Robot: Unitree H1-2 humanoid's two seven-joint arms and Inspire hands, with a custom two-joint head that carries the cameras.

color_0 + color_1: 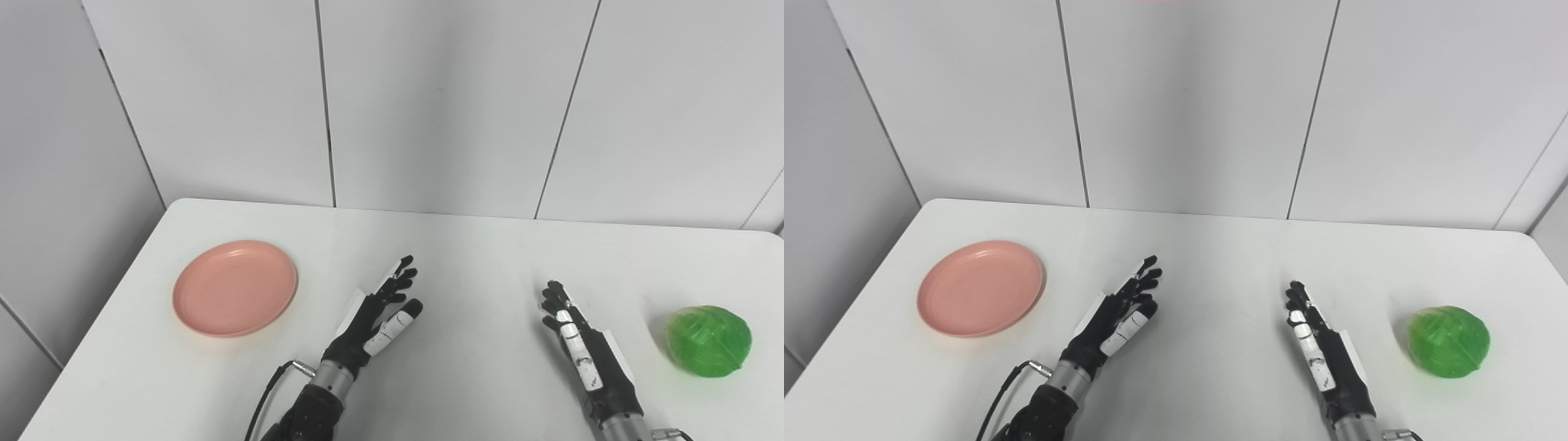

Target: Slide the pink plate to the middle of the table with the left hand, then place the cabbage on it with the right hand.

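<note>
Bright even overhead light, soft faint shadows, sharp focus, slight edge distortion

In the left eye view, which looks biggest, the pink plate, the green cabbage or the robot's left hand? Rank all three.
1. pink plate, clearly the widest.
2 and 3. left hand and cabbage look alike in extent; the hand is long and thin, the cabbage round, so I would not rank them.
</note>
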